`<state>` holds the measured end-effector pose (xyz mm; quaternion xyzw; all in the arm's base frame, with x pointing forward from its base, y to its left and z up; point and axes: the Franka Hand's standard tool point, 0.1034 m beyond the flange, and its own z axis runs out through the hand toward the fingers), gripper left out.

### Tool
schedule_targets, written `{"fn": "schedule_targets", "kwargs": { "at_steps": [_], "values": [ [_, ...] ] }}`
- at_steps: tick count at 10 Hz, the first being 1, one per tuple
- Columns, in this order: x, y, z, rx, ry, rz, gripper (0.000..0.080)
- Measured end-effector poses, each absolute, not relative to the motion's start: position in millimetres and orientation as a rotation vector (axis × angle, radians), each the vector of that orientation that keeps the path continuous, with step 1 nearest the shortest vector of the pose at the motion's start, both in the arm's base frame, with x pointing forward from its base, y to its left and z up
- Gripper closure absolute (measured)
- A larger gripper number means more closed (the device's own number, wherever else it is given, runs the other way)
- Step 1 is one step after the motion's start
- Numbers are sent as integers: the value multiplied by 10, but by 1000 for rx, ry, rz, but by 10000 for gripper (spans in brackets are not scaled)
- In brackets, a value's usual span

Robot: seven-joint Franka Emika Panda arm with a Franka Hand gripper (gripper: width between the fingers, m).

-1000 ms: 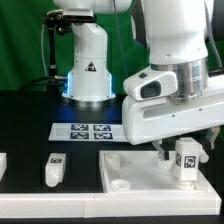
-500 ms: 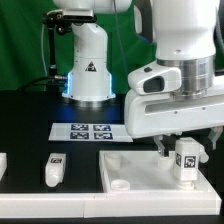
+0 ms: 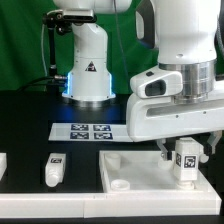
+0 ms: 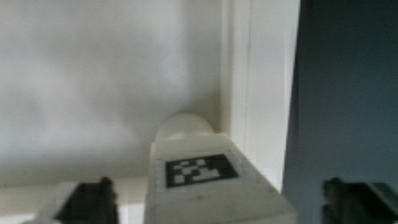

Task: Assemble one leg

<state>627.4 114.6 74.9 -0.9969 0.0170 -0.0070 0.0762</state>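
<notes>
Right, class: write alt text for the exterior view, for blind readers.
The robot's two-finger gripper hangs open around a small white plastic stubby peg standing upright on a large white square panel. An identical peg lies on the black table.

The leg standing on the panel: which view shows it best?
The wrist view: the leg is close up at the bottom middle, its tag large. The exterior view shows it small, upright on the panel, between the fingers.

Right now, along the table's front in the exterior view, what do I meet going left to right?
Cut-off white part at the edge → loose leg → corner hole of the panel → upright leg, inside the open tool.
</notes>
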Motion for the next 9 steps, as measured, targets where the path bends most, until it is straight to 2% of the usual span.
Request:
{"fn": "schedule_targets", "kwargs": {
  "at_steps": [2,6,9],
  "values": [
    [6270,1122,740,-2973,276,-1,504],
    [6279,1123,725,-2903,677,34,506],
    [6286,1201,717,-2676,1316,47,509]
  ]
}}
